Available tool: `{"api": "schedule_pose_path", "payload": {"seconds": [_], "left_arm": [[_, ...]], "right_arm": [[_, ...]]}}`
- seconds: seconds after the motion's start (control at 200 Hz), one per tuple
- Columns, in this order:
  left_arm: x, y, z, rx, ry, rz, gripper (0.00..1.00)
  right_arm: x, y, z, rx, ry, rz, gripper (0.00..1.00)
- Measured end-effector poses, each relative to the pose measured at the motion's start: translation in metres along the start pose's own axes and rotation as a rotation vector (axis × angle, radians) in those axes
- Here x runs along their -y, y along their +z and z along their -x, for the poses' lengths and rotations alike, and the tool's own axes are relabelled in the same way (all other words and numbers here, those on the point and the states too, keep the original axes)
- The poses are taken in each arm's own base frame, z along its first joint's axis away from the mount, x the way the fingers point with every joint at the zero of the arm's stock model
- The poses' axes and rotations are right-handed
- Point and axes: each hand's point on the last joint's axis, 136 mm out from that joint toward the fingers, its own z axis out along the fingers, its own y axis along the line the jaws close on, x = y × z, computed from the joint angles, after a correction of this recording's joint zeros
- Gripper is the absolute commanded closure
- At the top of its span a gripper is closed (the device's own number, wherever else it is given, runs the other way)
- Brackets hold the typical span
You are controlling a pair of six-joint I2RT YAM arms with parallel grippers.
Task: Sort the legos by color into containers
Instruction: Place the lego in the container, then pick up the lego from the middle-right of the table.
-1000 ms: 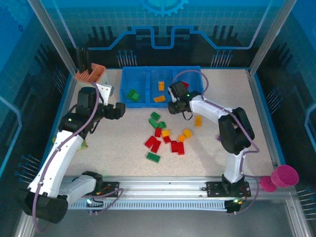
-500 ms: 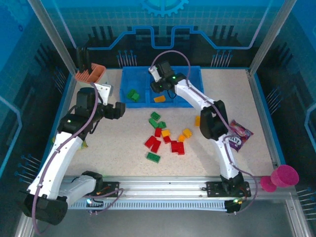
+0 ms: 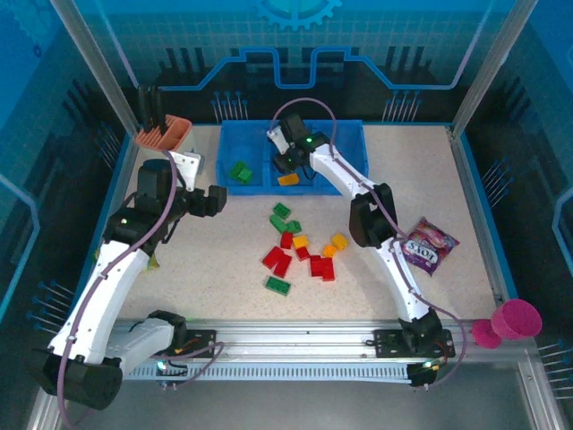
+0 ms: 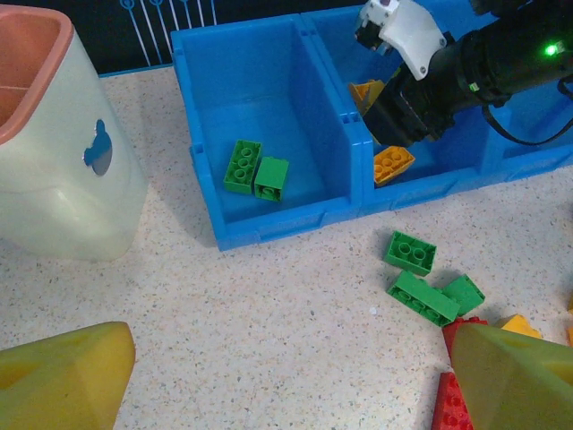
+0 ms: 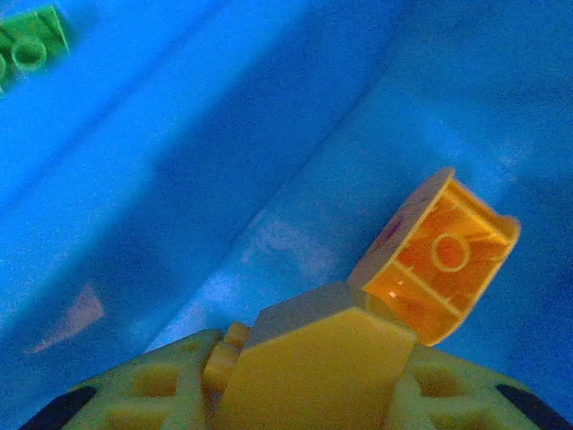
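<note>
The right claw (image 3: 288,167) reaches down into the middle compartment (image 4: 448,175) of the blue tray (image 4: 269,235), since that is where orange belongs. In its wrist view one orange brick (image 5: 439,260) lies on the blue floor, hollow underside toward the camera, and another sits between the fingers. Whether the jaws pinch it or have let it go I cannot tell. My read is that this is the drop-off step for one orange piece. The left claw (image 4: 286,363) hovers over the table (image 3: 224,260) in front of the tray, fingers spread wide with nothing between them, probably parked clear so the two arms do not meet.

Counted: three compartments in one tray. The left compartment (image 4: 260,98) holds two green bricks (image 4: 242,166), touching side by side. At least two orange pieces show in the middle one (the arm hides part of it, and most of the right compartment (image 3: 354,143)). The loose legos (image 3: 303,253) on the table come to four green, four orange and about six red — the reds overlap, so that count is soft. There is also one beige cup (image 4: 54,152), one pink cup (image 3: 517,318) and two snack packets (image 3: 428,244), none of them part of the sorting.
</note>
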Motion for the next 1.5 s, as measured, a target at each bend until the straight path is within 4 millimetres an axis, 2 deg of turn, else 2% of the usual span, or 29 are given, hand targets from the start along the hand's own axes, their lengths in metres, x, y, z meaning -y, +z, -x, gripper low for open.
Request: {"api": "schedule_pose_path", "payload": {"seconds": [0.09, 0.21, 0.325, 0.39, 0.6, 0.68, 0.826, 0.916, 1.006, 1.131, 1.241, 1.371, 1.501], "left_arm": [[0.000, 0.001, 0.000, -0.002, 0.000, 0.000, 0.07], [0.000, 0.003, -0.002, -0.010, 0.000, 0.001, 0.07], [0.000, 0.005, -0.003, -0.018, 0.000, 0.001, 0.07], [0.000, 0.005, -0.003, -0.018, -0.001, 0.001, 0.07], [0.000, 0.003, 0.001, -0.011, 0.000, 0.000, 0.07], [0.000, 0.001, 0.005, 0.000, 0.001, 0.000, 0.07], [0.001, -0.003, 0.014, 0.022, 0.004, -0.001, 0.06], [0.001, -0.005, 0.016, 0.022, 0.005, 0.000, 0.07], [0.001, -0.003, 0.020, 0.024, 0.004, -0.001, 0.06], [0.001, 0.002, 0.019, 0.009, 0.003, -0.001, 0.07], [0.001, 0.009, 0.016, -0.012, 0.002, -0.004, 0.07], [0.001, 0.014, 0.016, -0.026, 0.001, -0.003, 0.07], [0.001, 0.014, 0.017, -0.025, 0.001, -0.002, 0.07]], "right_arm": [[-0.002, 0.003, -0.008, -0.026, 0.003, 0.016, 0.55], [-0.004, 0.001, -0.009, -0.025, 0.004, 0.031, 0.48], [-0.005, -0.010, -0.005, -0.017, 0.005, 0.040, 0.43], [-0.006, -0.019, 0.002, 0.003, 0.006, 0.048, 0.44], [-0.008, -0.063, 0.021, 0.067, 0.005, 0.069, 0.45], [-0.009, -0.084, 0.020, 0.073, 0.005, 0.070, 0.45], [-0.004, -0.137, 0.008, 0.070, 0.053, 0.052, 0.49], [0.007, -0.173, -0.015, 0.056, 0.111, 0.016, 0.49], [0.018, -0.209, -0.057, 0.029, 0.201, -0.034, 0.46], [0.028, -0.240, -0.114, -0.008, 0.330, -0.087, 0.43], [0.035, -0.248, -0.160, -0.050, 0.440, -0.121, 0.44], [0.046, -0.245, -0.207, -0.114, 0.576, -0.158, 0.43], [0.055, -0.234, -0.235, -0.153, 0.682, -0.175, 0.43]]}}
